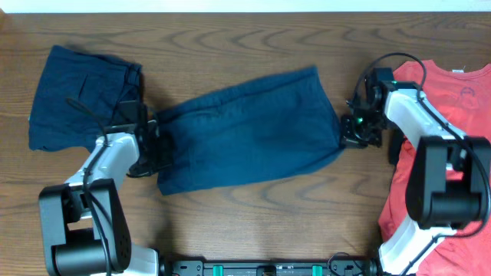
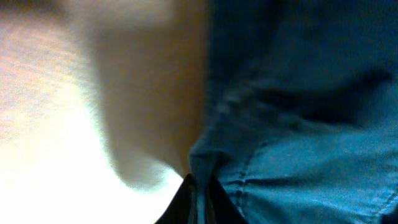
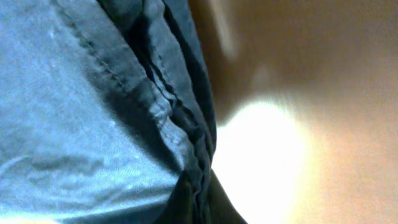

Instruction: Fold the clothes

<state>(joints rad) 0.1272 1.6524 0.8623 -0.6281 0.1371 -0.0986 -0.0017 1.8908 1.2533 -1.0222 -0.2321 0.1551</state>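
Note:
The navy shorts (image 1: 253, 134) lie stretched across the middle of the wooden table. My left gripper (image 1: 153, 146) is shut on their left edge; in the left wrist view the cloth (image 2: 298, 124) is pinched between the dark fingers (image 2: 200, 205). My right gripper (image 1: 351, 132) is shut on their right edge; in the right wrist view the hemmed fabric (image 3: 81, 112) bunches into the fingers (image 3: 202, 199). A similar navy garment (image 1: 77, 96) lies at the far left, behind my left arm.
A red shirt (image 1: 453, 153) lies at the right edge of the table, partly under my right arm. The wooden table (image 1: 253, 222) shows bare in front of the shorts and along the back.

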